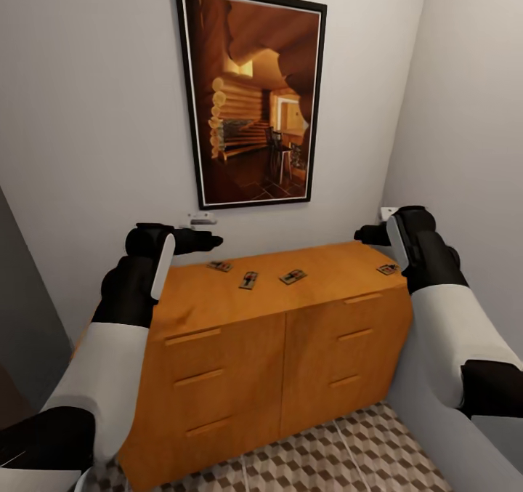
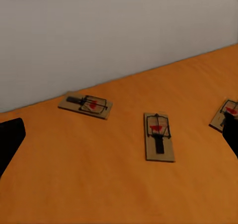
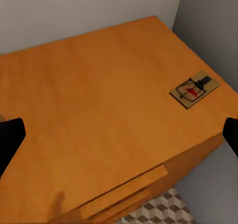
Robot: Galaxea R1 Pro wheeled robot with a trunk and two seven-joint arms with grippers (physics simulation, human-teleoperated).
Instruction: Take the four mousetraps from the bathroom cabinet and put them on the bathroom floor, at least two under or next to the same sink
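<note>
smooth wooden cabinet (image 1: 240, 347), patterned tiled floor (image 1: 363, 456)

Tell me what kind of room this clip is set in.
Looks like a narrow domestic corner, possibly a bathroom: patterned cube floor tiles, an orange-brown wooden cabinet against pale walls, and a framed picture above. Four mousetraps lie on the cabinet top.

White forearms — black wrists, black pincers.
</note>
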